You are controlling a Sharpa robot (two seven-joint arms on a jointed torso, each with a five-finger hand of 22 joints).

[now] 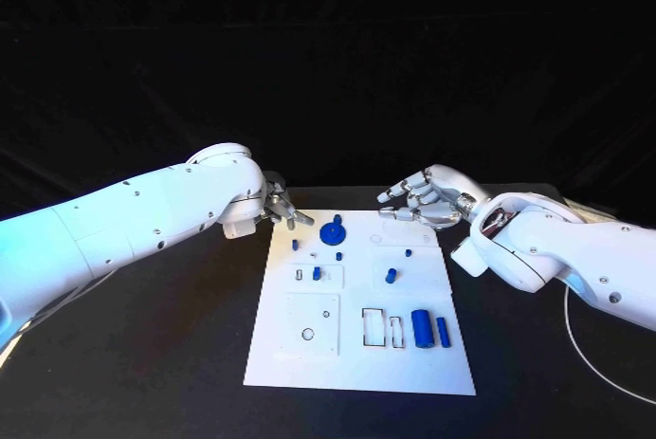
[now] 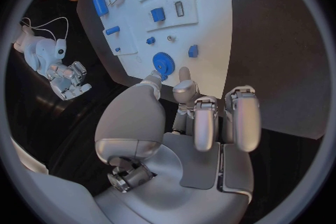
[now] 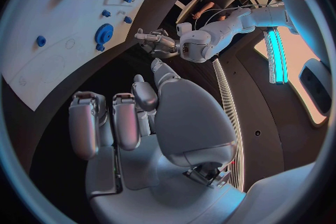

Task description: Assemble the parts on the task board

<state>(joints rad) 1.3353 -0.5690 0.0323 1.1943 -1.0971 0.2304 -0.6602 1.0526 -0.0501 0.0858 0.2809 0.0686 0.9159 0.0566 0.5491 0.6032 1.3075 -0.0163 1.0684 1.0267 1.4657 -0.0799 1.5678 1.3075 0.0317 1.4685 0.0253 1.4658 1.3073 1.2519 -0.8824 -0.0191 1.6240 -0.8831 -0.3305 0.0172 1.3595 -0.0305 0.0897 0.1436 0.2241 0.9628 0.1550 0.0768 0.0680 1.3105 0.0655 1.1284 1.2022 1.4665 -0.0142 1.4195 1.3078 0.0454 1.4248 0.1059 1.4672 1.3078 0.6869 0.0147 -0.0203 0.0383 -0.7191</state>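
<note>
Black worktop under a dark backdrop, white task board at centre frame. Blue gear near the board's upper left corner, just right of and below the left hand. Left hand clearly nearer, fingers loosely spread, holding nothing. Right hand above the board's upper right edge, fingers half curled, empty. Gear flat, no long axis; probably a short reach from the left.

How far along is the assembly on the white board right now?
Early or midway. On the white task board, the blue round gear and several small blue pieces sit in place. Neither the left hand nor the right hand holds a part. Two outlined slots beside the blue cylinder look unfilled.
</note>
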